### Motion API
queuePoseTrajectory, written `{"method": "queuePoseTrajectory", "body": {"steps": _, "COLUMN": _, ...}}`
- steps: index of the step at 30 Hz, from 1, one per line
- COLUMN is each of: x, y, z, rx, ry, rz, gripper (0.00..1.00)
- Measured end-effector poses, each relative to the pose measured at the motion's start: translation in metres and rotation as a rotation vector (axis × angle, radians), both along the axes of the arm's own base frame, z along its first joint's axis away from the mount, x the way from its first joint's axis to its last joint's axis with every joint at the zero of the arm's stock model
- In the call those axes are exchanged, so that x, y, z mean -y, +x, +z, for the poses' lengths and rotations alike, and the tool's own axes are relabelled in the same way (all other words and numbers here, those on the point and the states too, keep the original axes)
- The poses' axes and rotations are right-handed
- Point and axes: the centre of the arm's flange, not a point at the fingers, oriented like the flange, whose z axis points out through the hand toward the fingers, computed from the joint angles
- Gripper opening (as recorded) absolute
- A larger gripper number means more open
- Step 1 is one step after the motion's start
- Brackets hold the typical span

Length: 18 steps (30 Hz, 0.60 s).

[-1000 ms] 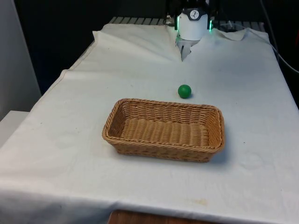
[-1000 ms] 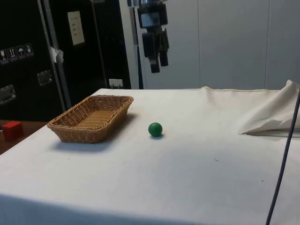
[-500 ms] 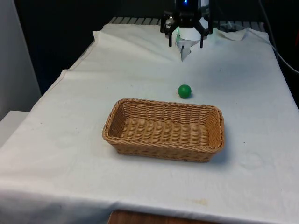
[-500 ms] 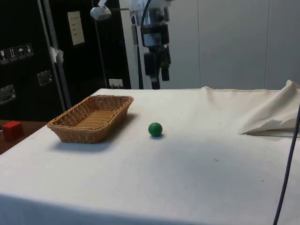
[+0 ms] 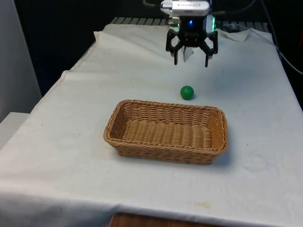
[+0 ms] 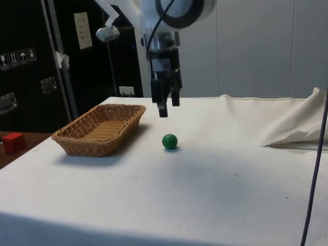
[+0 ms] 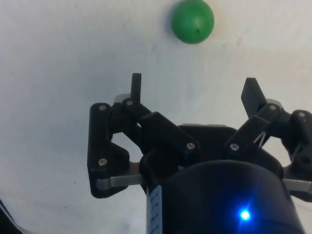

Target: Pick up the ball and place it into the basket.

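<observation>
On the white cloth covering the table (image 5: 71, 118), a small green ball (image 5: 187, 92) is sitting untouched, just beyond the far long rim of a rectangular woven wicker basket (image 5: 166, 131), near the basket but not touching it. In the side view the ball (image 6: 169, 141) is resting beside the basket's (image 6: 100, 128) end, with bare cloth between them.

Above and slightly behind the ball, the black two-finger gripper (image 5: 191, 60) is hanging with its fingers spread wide apart and holding nothing. Compared with a second ago, the gripper is now much lower and closer to the ball: earlier it was high over the table's far end, and half a second ago it was partway down. In the side view the gripper (image 6: 166, 106) is now hovering a little above the ball, not yet touching it. The wrist view is showing the ball (image 7: 192, 21) ahead of the open fingertips (image 7: 136, 84), not yet between them.

Judging from this, the approach is well under way, the grasp is not yet made, and the basket is lying empty.

On the dark cabinets in the side view, a pale notice (image 6: 82, 23) and small handling-symbol stickers (image 6: 18, 56) are showing, but their writing is too small to read. A small red block (image 6: 13, 142) is sitting beyond the table's edge.
</observation>
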Motion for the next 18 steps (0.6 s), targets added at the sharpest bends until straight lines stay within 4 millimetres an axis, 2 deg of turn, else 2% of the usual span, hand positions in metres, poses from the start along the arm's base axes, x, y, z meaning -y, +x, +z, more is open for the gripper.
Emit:
{"method": "queuePoseTrajectory", "body": {"steps": 8, "x": -0.002, "y": 0.007, "z": -0.021, "rx": 0.008, "ry": -0.014, "rz": -0.009, "gripper": 1.00}}
{"method": "queuePoseTrajectory", "body": {"steps": 14, "x": 0.013, "y": 0.008, "z": -0.046, "rx": 0.010, "ry": -0.038, "rz": 0.009, "gripper": 1.00}}
{"method": "queuePoseTrajectory", "body": {"steps": 18, "x": 0.016, "y": 0.008, "z": -0.055, "rx": 0.010, "ry": -0.045, "rz": 0.020, "gripper": 1.00}}
